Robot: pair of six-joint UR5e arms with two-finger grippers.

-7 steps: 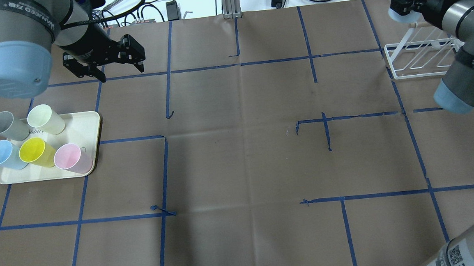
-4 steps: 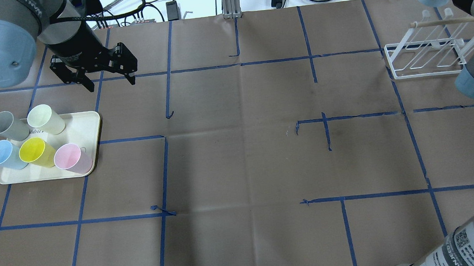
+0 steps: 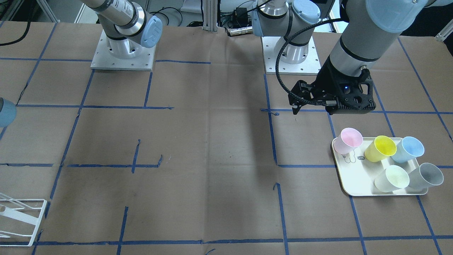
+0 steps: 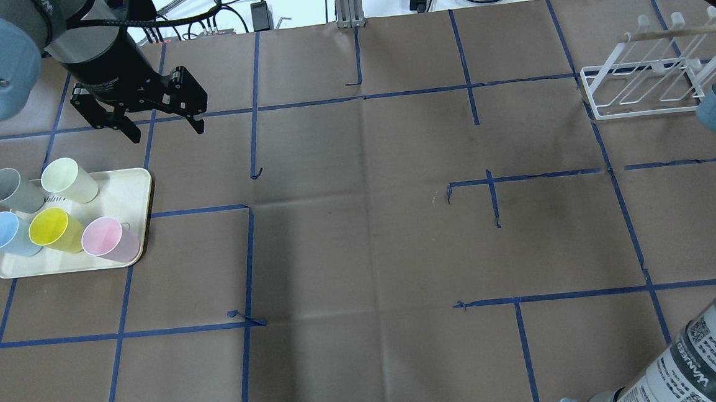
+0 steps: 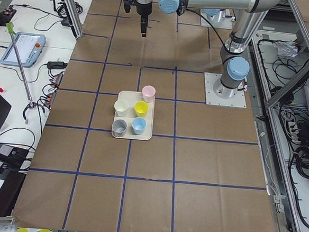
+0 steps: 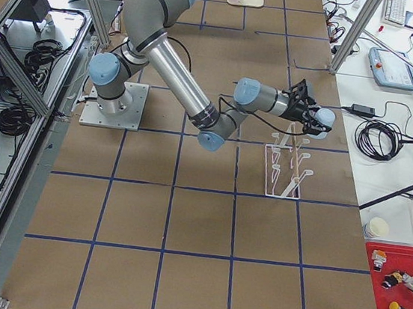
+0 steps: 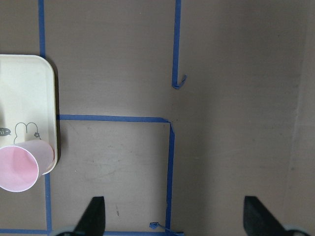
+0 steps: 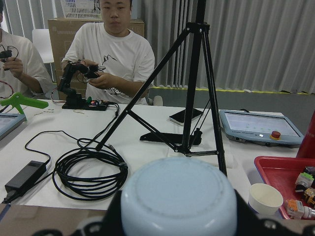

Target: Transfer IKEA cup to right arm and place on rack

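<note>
Here, brown paper is covering the table (image 4: 359, 226), and blue tape (image 4: 364, 96) is dividing it into large squares. A cream tray (image 4: 133, 196) is lying at the robot's left end, carrying five cups: grey (image 4: 9, 190), pale green (image 4: 68, 180), blue (image 4: 2, 234), yellow (image 4: 54, 229) and pink (image 4: 108, 238), all standing upright. The white wire rack (image 4: 648, 71) is standing at the opposite end, near the far edge.

Beyond that edge a white bench is running along the room, with a coil of black cable (image 8: 88, 172), a black tripod (image 8: 189, 88), a teach pendant (image 8: 258, 129) and a paper cup (image 8: 266, 198) sitting on it. Two people in white shirts (image 8: 113, 54) are sitting behind it, in front of grey curtains.

The right gripper (image 6: 311, 116) is clamping a light blue IKEA cup (image 8: 178, 196), base toward the wrist camera, with a finger on each side. It is holding the cup in the air close to the rack's upper pegs, on the bench side; no contact with the rack is showing.

The left gripper (image 4: 166, 129) is hanging with fingers spread wide and nothing between them, above bare paper just beyond the tray's far corner.
</note>
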